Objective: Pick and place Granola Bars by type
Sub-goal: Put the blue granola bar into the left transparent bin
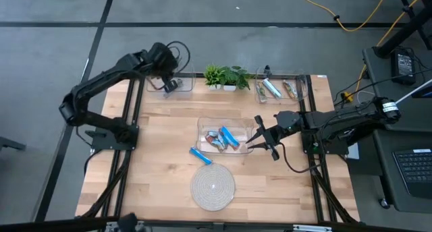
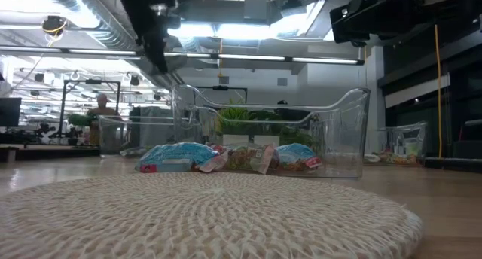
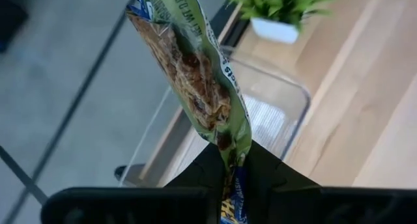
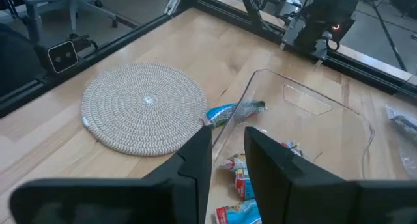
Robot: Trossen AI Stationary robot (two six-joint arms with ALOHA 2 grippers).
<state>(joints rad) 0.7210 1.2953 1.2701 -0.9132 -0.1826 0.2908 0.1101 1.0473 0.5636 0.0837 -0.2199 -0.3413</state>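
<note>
Over the clear bin (image 1: 170, 85) at the table's far-left corner, left gripper (image 3: 229, 178) pinches a granola bar (image 3: 195, 74) by one end only; dangling wrapper could slip, landing outside.

Wrapper print (image 3: 195, 61) partly legible
</note>
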